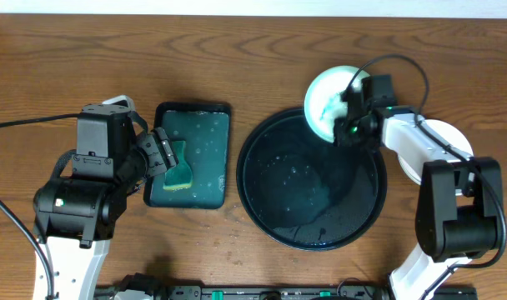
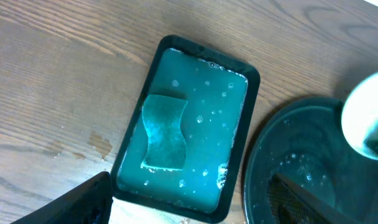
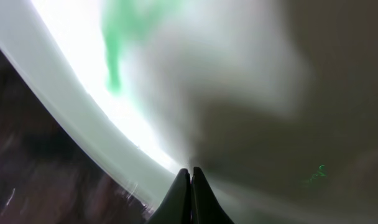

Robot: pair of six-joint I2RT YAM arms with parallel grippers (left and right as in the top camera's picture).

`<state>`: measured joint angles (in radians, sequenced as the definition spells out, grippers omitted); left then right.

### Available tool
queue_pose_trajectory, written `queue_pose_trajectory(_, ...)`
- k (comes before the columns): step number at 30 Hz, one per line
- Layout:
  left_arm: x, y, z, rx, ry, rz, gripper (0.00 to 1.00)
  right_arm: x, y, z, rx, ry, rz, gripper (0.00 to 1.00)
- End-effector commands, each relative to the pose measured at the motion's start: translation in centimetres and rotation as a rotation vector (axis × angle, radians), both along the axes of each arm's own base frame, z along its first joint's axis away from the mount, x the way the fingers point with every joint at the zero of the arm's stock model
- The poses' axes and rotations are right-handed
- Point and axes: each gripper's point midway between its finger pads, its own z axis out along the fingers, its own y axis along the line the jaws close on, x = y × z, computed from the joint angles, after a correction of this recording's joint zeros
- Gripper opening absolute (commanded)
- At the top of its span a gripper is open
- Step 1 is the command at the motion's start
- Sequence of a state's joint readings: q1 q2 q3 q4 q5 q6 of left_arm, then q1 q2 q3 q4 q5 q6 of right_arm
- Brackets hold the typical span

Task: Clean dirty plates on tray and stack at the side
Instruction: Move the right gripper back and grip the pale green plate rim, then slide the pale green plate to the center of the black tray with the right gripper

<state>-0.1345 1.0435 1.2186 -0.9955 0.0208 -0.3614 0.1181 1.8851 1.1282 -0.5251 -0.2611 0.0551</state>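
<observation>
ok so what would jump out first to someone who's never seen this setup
The glossy black tray fills the table right of centre, and at its far rim the right gripper is shut against a white plate with a teal-green smear. To the left, a dark-green tray of teal water holds a sponge, with the left gripper beside it.

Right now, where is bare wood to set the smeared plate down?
Bare wood runs along the far edge, widest beyond the rectangular green tray. Its gap to the round black tray is narrow. Crowded: the right side, where the right gripper is at a smeared plate and a second plate lies under that arm.
</observation>
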Motion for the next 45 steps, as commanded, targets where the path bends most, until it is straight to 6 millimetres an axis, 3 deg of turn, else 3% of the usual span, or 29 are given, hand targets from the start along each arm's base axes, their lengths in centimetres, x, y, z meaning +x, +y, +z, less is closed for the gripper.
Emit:
queue_pose_trajectory(1,0.1,0.1,0.4,0.007,-0.009,-0.002,0.80,-2.6,3.7,1.2,0.105,0.062,0.101,0.01)
queue_pose_trajectory(7,0.1,0.1,0.4,0.006,-0.009,-0.002,0.80,-6.6,7.2,4.9,0.097,0.076,0.230,0.01)
queue_pose_trajectory(11,0.1,0.1,0.4,0.006,-0.009,-0.002,0.80,-6.7,7.9,7.0,0.009,-0.022,0.274,0.01)
queue_pose_trajectory(15,0.1,0.1,0.4,0.006,-0.009,-0.002,0.80,-4.6,5.8,9.2,-0.077,-0.134,0.124,0.18)
queue_pose_trajectory(19,0.1,0.1,0.4,0.006,-0.009,-0.002,0.80,-2.7,1.5,10.1,-0.107,-0.150,-0.159,0.36)
queue_pose_trajectory(22,0.1,0.1,0.4,0.006,-0.009,-0.002,0.80,-3.5,-1.7,9.2,-0.063,-0.035,-0.358,0.43)
queue_pose_trajectory(25,0.1,0.1,0.4,0.006,-0.009,-0.002,0.80,-6.5,-4.1,7.7,-0.068,0.141,-0.506,0.46)
queue_pose_trajectory(30,0.1,0.1,0.4,0.006,-0.009,-0.002,0.80,-9.9,-5.1,5.2,-0.110,0.267,-0.549,0.47)
queue_pose_trajectory(38,0.1,0.1,0.4,0.006,-0.009,-0.002,0.80,-9.0,-5.0,1.9,-0.023,0.222,-0.770,0.46)
queue_pose_trajectory(45,0.1,0.1,0.4,0.006,-0.009,-0.002,0.80,-8.1,-4.9,0.3,0.035,0.160,-0.845,0.34)
